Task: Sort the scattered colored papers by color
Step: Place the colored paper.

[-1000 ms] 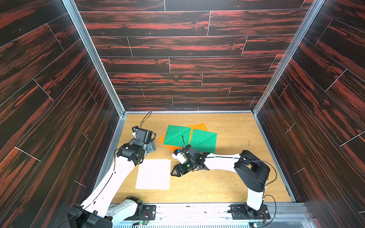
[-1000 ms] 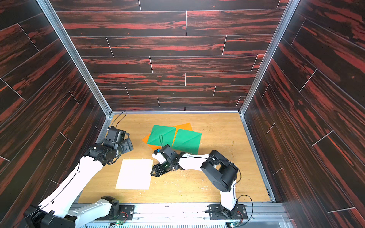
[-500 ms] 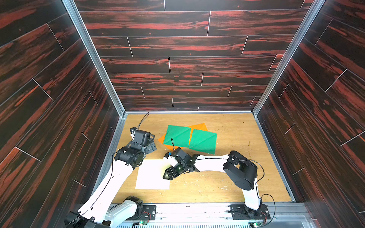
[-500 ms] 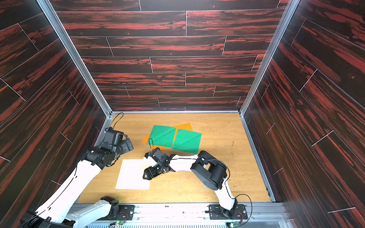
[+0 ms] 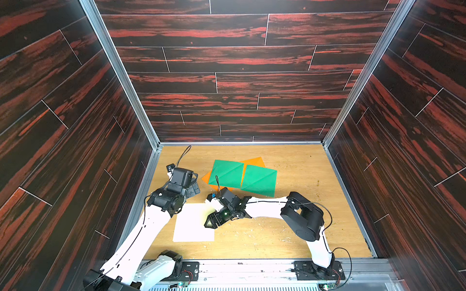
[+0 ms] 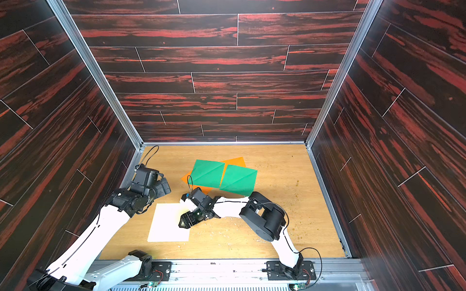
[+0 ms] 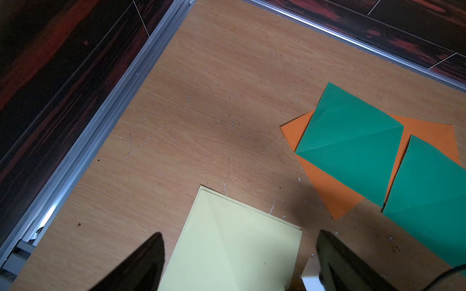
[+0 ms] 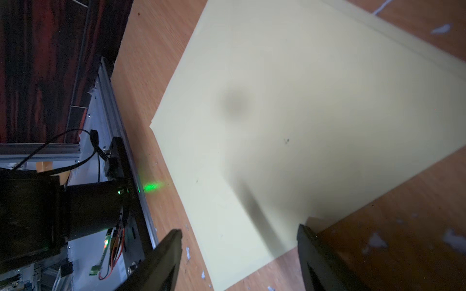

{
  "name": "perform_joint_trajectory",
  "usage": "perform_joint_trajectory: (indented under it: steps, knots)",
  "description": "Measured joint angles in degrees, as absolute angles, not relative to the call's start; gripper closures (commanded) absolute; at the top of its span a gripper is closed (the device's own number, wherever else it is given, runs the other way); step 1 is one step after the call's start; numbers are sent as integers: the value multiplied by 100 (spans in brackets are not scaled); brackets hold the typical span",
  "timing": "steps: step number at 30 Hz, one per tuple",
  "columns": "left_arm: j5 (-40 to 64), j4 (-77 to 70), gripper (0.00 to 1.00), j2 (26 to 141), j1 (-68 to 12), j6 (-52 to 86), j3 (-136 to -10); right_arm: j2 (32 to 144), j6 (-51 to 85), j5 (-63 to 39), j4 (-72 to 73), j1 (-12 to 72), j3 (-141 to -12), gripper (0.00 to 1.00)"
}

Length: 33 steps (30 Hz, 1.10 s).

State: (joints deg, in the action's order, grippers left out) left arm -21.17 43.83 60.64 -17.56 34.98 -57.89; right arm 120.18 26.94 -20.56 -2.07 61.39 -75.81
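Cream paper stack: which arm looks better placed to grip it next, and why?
Probably the right. The right tool, open, sits low at the cream stack's edge, straddling a corner; the left tool hovers open farther back.

My two top views sit high over the near edge, side by side. They face down and toward the back wall (image 5: 239, 88), and from far off both take in the whole worktop (image 5: 302, 234) and both arms. The left wrist camera looks past the left claw (image 7: 239, 233) from a moderate height, slanting toward the far left corner. It catches the cream paper (image 7: 239, 252) and the green sheets (image 7: 353, 151). The right wrist camera rides very low behind the right claw (image 8: 238, 228), close over that same cream paper, facing the left arm's base (image 8: 88, 206). The cream paper shows in all four views.
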Motion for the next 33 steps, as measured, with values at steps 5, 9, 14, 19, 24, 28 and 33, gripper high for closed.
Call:
perform_joint_trajectory:
  steps: [5, 9, 14, 19, 24, 28, 33]
  knots:
    - [-2108, 4335, 1, 6049, -1756, 3507, -5723, 12025, 2700, -1955, -209, 6143, -7603, 23]
    - [-2086, 4209, 0, 5979, -1756, 3553, -5540, 11686, 2744, -1345, -272, 6160, -7308, 20]
    - [-1885, 3771, 0, 5940, -1756, 3605, -5330, 10532, 2827, -156, -591, 5994, -6858, 16]
    - [-1404, 2991, 0, 6593, -1756, 3697, -5398, 9579, 2845, 137, -517, 4860, -6917, 18]
    - [-237, 1922, 12, 8241, -1756, 3876, -5822, 10012, 2786, 178, -773, 3339, -7391, 22]
    - [545, 1490, 22, 9522, -1756, 3986, -6639, 10790, 2606, 266, -1166, 2963, -7861, 22]
    - [1503, 972, 33, 10801, -1758, 4202, -7749, 11386, 2475, 228, -1461, 2980, -8106, 21]
